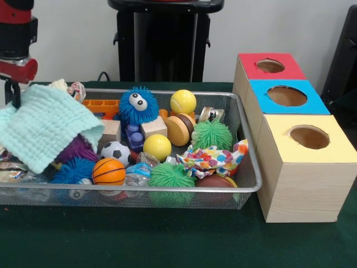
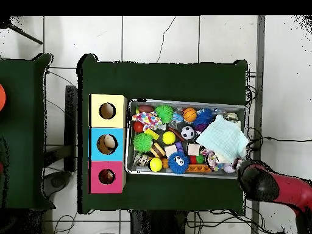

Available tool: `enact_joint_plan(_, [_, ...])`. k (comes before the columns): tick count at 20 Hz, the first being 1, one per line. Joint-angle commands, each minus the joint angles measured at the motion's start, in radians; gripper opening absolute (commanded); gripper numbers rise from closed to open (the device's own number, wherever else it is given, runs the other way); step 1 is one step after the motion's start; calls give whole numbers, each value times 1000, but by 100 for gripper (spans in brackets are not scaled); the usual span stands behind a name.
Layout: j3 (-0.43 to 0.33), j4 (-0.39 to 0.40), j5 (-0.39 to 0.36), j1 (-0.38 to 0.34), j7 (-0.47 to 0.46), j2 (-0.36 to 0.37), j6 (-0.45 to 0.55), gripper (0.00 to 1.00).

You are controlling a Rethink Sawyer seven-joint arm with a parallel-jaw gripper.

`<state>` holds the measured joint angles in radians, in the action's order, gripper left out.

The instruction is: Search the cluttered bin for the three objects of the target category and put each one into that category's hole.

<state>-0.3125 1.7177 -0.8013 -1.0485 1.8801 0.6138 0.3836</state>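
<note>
Gripper (image 1: 11,92) at the bin's (image 1: 167,92) far left corner, fingers set to closed, cloth (image 1: 47,125) covers left-side toys, so lift it clear before searching for targets.

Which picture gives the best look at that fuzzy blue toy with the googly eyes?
The front view. There the blue toy faces the camera, so its two white eyes and spiky fur show plainly among the balls in the wire bin. The overhead view shows it only from above, as a small blue tuft with the eyes barely visible.
</note>
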Motion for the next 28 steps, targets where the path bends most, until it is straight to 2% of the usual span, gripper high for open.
enact_joint_plan(1, [-46, 76, -54, 120, -40, -65, -10, 0])
enact_joint_plan(6, [-42, 65, -31, 176, -41, -22, 22, 0])
enact_joint_plan(10, [1, 45, -40, 257, -49, 46, 73, 0])
enact_joint_plan(12, [-1, 47, -20, 260, -60, 52, 91, 0])
enact_joint_plan(19, [0, 5, -38, 219, -72, -50, 32, 0])
enact_joint_plan(20, [-10, 6, -40, 208, -87, -53, 30, 100])
enact_joint_plan(26, [-6, 1, -43, 208, -85, -59, 34, 100])
enact_joint_plan(28, [23, 2, -30, 221, -29, -51, 29, 100])
